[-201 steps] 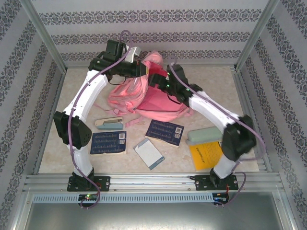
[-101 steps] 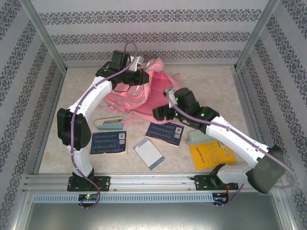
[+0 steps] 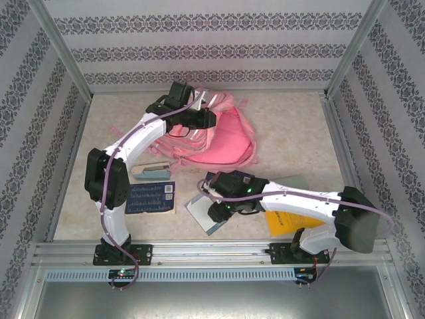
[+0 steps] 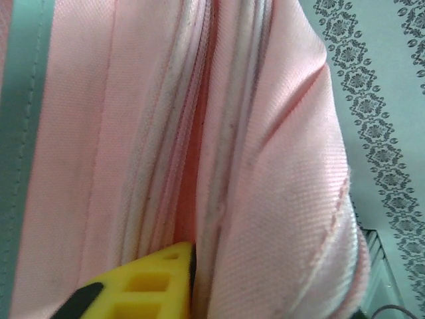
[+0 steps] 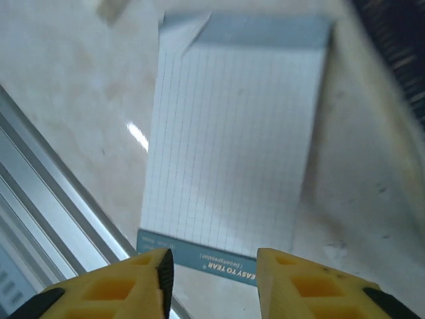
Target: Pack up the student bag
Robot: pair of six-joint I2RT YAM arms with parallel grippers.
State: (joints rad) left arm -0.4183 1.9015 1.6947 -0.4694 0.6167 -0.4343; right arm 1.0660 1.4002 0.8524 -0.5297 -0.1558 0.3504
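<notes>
Marble-look table [image 3: 292,133] is seen w/ student bag [image 3: 229,136] lying far ctr; left gripper [image 3: 203,119] is pressed to its zip, jaws nearly closed; right gripper [image 5: 214,266] is held parted over lined notepad [image 5: 232,166]

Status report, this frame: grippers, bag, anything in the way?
Left gripper at student bag zip, jaws nearly closed. Right gripper open, low over grid notepad, nothing held. No obstruction seen by the notepad.
</notes>
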